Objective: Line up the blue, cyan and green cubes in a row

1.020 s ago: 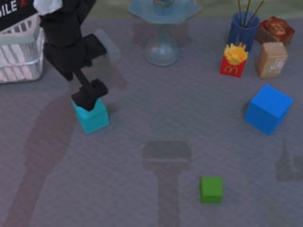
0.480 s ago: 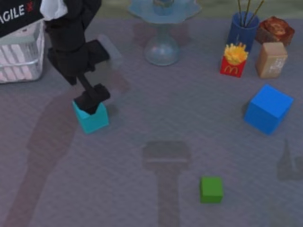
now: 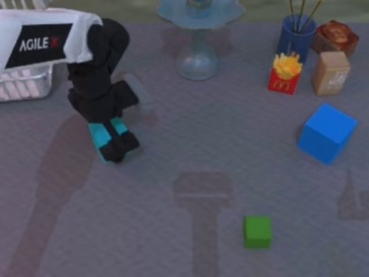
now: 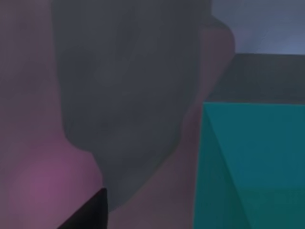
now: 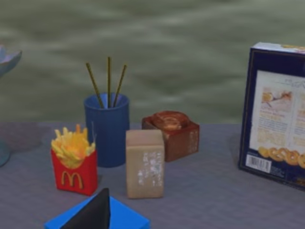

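Blue cube [image 3: 326, 133]; cyan cube [image 3: 102, 134]; green cube [image 3: 257, 231]

A dark blue cup [image 3: 295, 36] with three thin sticks in it stands at the far right of the worktop [image 3: 173, 242]. Just in front of the cup stands a red box of fries [image 3: 285, 73]. A tan box [image 3: 330, 73] stands beside the fries, and a brown box [image 3: 335, 36] sits behind it, next to the cup. A glass stand [image 3: 198, 55] is well to the left of the cup. A white basket [image 3: 26, 86] is far to the left. The right wrist view shows a dark blue cereal box [image 5: 279, 112] near the brown one.
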`<state>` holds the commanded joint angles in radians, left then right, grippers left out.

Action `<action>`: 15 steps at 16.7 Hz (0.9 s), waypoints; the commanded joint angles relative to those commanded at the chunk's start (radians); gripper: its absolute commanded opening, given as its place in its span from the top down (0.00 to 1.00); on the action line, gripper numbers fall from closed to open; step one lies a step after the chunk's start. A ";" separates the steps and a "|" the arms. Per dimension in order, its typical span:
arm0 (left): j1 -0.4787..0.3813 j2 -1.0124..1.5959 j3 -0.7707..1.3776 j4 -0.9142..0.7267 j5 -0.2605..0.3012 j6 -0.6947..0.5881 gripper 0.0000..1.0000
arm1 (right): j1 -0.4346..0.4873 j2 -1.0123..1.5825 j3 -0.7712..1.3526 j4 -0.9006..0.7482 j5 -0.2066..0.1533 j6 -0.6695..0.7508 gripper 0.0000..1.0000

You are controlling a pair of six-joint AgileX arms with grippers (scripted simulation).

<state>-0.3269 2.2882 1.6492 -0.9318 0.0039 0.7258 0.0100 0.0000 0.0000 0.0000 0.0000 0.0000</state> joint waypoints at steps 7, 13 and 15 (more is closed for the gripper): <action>0.000 0.000 0.000 0.000 0.000 0.000 0.30 | 0.000 0.000 0.000 0.000 0.000 0.000 0.00; 0.000 0.000 0.000 0.000 0.000 0.000 0.75 | 0.000 0.000 0.000 0.000 0.000 0.000 0.00; 0.000 0.000 0.000 0.000 0.000 0.000 0.90 | 0.000 0.000 0.000 0.000 0.000 0.000 0.00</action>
<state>-0.3269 2.2882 1.6492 -0.9318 0.0039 0.7258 0.0100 0.0000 0.0000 0.0000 0.0000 0.0000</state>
